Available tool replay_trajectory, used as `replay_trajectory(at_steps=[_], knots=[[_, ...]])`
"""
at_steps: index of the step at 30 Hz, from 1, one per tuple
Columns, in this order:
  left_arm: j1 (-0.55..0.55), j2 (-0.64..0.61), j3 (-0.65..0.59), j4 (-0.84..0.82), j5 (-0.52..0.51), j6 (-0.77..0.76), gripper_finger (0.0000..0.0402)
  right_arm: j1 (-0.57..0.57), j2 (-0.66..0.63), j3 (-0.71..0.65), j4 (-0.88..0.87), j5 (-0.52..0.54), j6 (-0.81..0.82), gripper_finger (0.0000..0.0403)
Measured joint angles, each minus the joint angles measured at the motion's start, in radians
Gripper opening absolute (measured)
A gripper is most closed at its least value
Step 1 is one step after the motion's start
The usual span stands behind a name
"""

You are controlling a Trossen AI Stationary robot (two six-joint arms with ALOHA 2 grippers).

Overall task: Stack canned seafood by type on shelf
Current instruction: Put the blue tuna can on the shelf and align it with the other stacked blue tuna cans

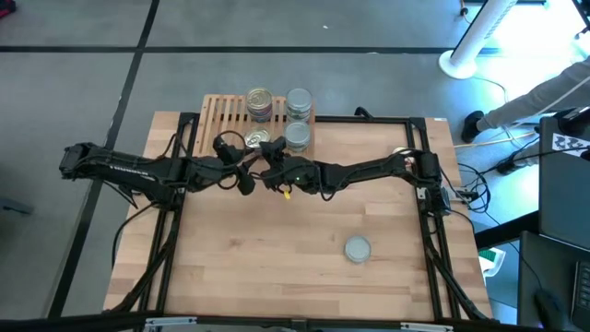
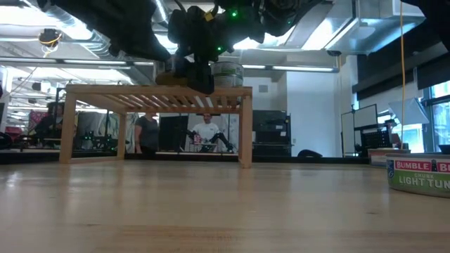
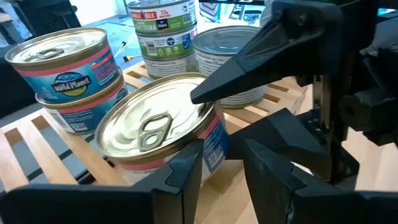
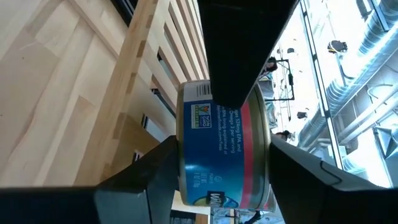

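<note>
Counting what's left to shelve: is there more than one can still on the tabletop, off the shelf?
Yes. In the high view one silver-lidded can lies on the tabletop, away from the shelf, and another stands farther back, mostly hidden under the right arm.

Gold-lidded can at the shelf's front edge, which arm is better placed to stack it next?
Right. The right gripper has its fingers against the gold-lidded can, on lid and base; the left gripper sits beside it, fingers empty.

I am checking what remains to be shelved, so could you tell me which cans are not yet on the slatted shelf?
The silver-lidded can lying on the tabletop, toward the right arm's side, and another can farther back under the right arm; all the other cans stand clustered on the shelf.
</note>
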Motion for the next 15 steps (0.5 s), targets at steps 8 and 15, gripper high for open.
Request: replay_trajectory(at_steps=[8,15], knots=[[0.038,0.024,0.000,0.000,-0.013,-0.003,0.0115,0.004,0.000,0.000,-0.002,-0.003,0.002,0.0284],[0.084,0.077,0.000,-0.001,-0.010,-0.020,0.0115,0.004,0.000,0.000,-0.004,-0.003,0.000,0.0317]])
